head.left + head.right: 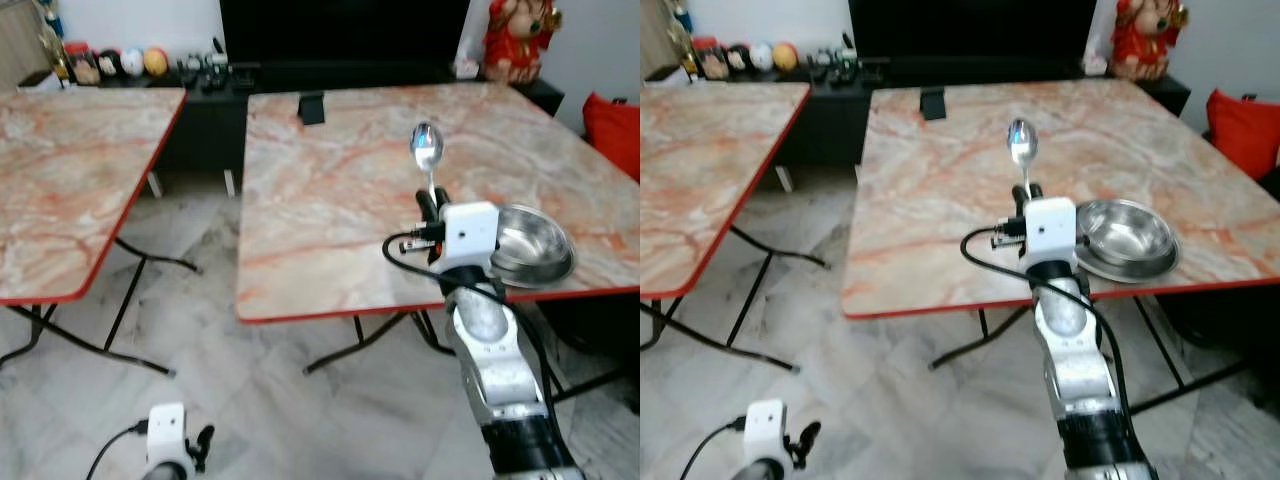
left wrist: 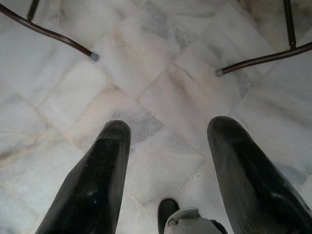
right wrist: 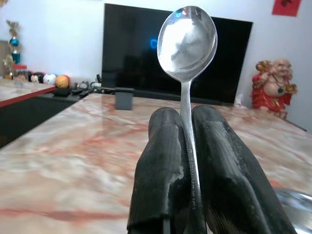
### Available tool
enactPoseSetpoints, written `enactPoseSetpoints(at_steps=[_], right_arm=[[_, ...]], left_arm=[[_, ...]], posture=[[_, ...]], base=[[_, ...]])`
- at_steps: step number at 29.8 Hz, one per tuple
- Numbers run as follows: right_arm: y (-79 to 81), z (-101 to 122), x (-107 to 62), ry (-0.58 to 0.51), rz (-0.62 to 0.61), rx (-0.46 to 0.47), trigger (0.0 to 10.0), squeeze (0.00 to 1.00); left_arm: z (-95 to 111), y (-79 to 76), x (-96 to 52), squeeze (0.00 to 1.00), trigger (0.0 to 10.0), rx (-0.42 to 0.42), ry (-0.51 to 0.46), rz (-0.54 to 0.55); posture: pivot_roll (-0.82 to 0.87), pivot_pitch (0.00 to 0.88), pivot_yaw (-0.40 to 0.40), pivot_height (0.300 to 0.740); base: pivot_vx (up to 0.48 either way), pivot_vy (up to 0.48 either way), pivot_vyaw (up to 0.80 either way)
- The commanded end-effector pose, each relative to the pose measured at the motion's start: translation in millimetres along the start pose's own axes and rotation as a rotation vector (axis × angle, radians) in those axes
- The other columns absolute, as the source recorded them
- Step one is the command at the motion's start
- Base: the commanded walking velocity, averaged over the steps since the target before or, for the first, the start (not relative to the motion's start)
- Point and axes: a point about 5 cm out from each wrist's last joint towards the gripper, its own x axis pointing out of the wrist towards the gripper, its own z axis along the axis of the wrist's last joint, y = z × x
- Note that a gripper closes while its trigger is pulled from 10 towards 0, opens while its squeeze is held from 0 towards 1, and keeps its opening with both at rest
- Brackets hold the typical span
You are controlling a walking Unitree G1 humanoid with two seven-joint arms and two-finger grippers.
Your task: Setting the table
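the marble table [image 1: 330,190] bears a steel bowl [image 1: 530,245] near its front edge. just beside the bowl, the right gripper [image 1: 432,205] pinches a spoon [image 1: 427,150] by the handle, bowl end up. the left gripper [image 2: 168,146] hangs wide above the floor.

Silver right arm [image 1: 492,365] with black cable loop; white wrist block; each end effector has two long black fingers [image 2: 92,185]

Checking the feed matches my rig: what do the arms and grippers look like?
The right arm is silver metal with a black lower section, a white boxy wrist module and a looping black cable. The right gripper has two long, black, ribbed, scuffed fingers. The left gripper has similar black fingers and a white module with cable.
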Motion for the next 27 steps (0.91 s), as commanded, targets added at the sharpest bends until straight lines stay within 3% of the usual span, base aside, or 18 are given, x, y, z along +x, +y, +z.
enactPoseSetpoints(at_steps=[1, 12, 27], right_arm=[[-7.5, 1.6, -0.8, -0.009, -0.025, -0.005, 10.0, 0.00], [-4.5, 1.6, 0.8, -0.007, -0.014, -0.005, 10.0, 0.00], [-2.6, 2.9, 2.2, -0.013, -0.002, -0.003, 10.0, 0.00]], left_arm=[[-5.5, -3.6, -1.1, 0.00, 10.0, 0.002, 0.025, -0.010], [-6.4, -4.0, -1.3, 0.00, 10.0, 0.002, 0.027, -0.010], [-8.0, -0.6, -2.6, 0.00, 10.0, -0.018, 0.024, 0.006]], posture=[[-0.11, 0.000, 0.052, 0.707], [-0.10, 0.000, 0.047, 0.707], [-0.10, 0.000, 0.045, 0.707]], base=[[0.000, -0.480, 0.00], [0.000, -0.480, 0.00], [0.000, 0.000, 0.00]])
